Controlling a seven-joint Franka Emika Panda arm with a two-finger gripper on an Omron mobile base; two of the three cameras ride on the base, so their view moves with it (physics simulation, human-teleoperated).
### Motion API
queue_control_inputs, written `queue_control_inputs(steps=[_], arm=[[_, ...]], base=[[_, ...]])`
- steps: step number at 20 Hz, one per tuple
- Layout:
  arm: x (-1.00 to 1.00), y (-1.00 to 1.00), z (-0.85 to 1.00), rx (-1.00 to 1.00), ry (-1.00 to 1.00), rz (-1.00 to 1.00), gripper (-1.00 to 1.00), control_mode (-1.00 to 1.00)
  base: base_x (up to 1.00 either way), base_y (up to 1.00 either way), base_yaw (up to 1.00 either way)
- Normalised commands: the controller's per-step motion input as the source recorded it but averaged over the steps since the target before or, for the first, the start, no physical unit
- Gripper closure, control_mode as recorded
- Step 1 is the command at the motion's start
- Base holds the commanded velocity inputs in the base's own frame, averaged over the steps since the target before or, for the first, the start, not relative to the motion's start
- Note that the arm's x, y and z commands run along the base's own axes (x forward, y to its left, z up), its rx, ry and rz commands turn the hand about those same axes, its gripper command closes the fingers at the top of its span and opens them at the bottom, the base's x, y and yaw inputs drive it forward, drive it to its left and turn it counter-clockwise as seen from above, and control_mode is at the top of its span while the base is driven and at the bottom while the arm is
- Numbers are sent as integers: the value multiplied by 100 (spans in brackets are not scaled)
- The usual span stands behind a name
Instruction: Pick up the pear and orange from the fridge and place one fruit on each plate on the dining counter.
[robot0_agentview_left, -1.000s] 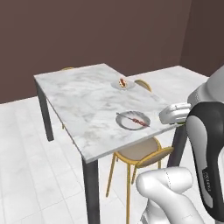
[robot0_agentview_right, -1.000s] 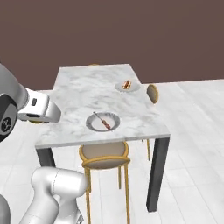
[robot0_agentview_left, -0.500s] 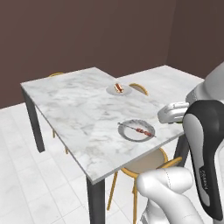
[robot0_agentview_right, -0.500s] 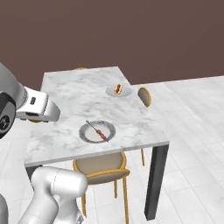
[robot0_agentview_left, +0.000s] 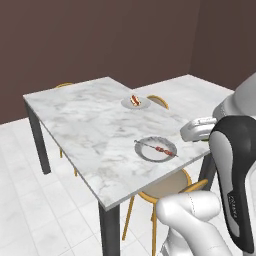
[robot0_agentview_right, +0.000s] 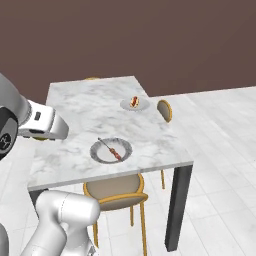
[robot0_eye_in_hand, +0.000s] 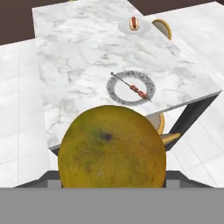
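Pear (robot0_eye_in_hand: 112, 146): round-looking fruit, yellow-orange skin mottled with darker olive and brown shading, one small dark spot on the upper face. It sits large at the bottom centre of the hand view, between the gripper (robot0_eye_in_hand: 112, 181) jaws, whose dark tips show just at either side of its base. The jaws are closed on it at the fruit's own width, held in the air short of the table's near edge.

Dining counter (robot0_agentview_left: 95, 125): rectangular top in white marble with grey veining, dark square legs. In the left base view it runs from far left toward the near right.

Plates, left to right in the right base view:
- Near plate (robot0_agentview_right: 98, 154): round, shallow, pale grey, carrying a thin skewer (robot0_agentview_right: 109, 149) laid diagonally across it with reddish-brown pieces near its middle. It lies close to the counter's near edge.
- Far plate (robot0_agentview_right: 142, 106): same form, carrying a red-and-yellow food piece (robot0_agentview_right: 134, 101). It lies near the counter's right-hand edge, well apart from the first.

Stools: round beige seat on gold legs tucked under the near edge (robot0_agentview_right: 115, 189); a second gold-rimmed one (robot0_agentview_right: 164, 110) beside the right edge, just past the far plate.

Room: floor (robot0_agentview_right: 220, 150) of large white tiles; plain dark brown wall (robot0_agentview_right: 150, 40) behind the counter.
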Motion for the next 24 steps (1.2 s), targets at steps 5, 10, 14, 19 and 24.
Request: queue_control_inputs(steps=[5,10,14,19,24], arm=[[0,0,0,0,0,0,100,100],[100,-3,-15,7,31,5,100,-100],[100,-14,-52,16,48,6,100,-100],[100,-4,-95,1,27,3,100,-100],[100,-1,-100,-11,6,0,100,-100]], base=[[28,0,0],[0,0,0],[0,0,0],[0,0,0],[0,0,0]])
